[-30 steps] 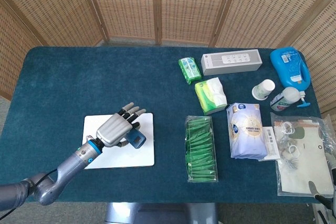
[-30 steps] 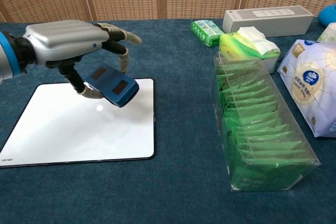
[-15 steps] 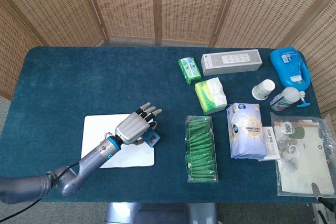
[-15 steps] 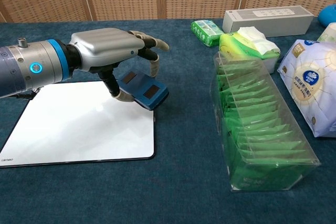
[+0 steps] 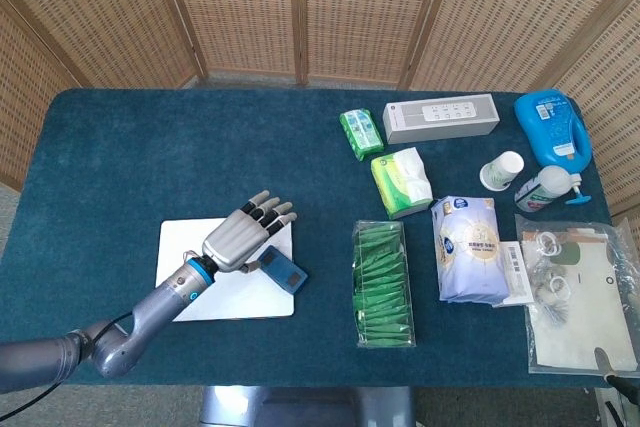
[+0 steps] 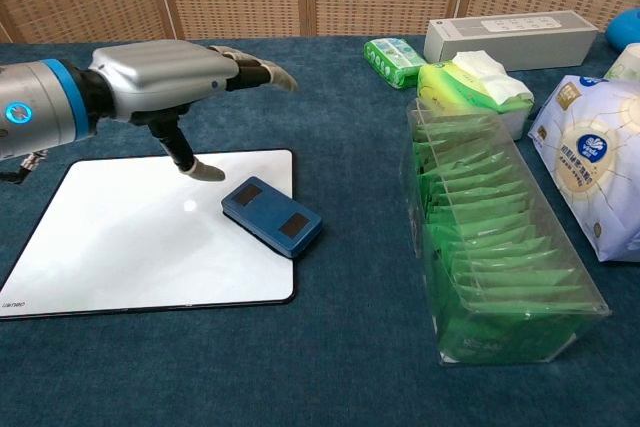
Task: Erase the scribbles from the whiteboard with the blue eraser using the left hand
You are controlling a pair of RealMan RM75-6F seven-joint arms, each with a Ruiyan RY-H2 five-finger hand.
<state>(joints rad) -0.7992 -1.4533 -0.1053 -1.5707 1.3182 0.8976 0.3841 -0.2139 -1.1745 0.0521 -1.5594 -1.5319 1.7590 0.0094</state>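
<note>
Your left robot hand (image 6: 165,72) hovers above the whiteboard (image 6: 120,247) with fingers spread and nothing in them, while the blue eraser (image 6: 271,217) lies flat, straddling the board's right edge with one end on the counter (image 6: 340,347). The board looks clean from here, no scribbles visible, so I'd judge the erasing done. Your right robot hand is only partly in sight, at the lower right edge.

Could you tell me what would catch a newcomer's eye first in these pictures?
First the silver left hand, hovering open over the whiteboard at the table's near left. Next the blue eraser, lying free across the board's right edge. To the right stands a clear box of green packets.
</note>
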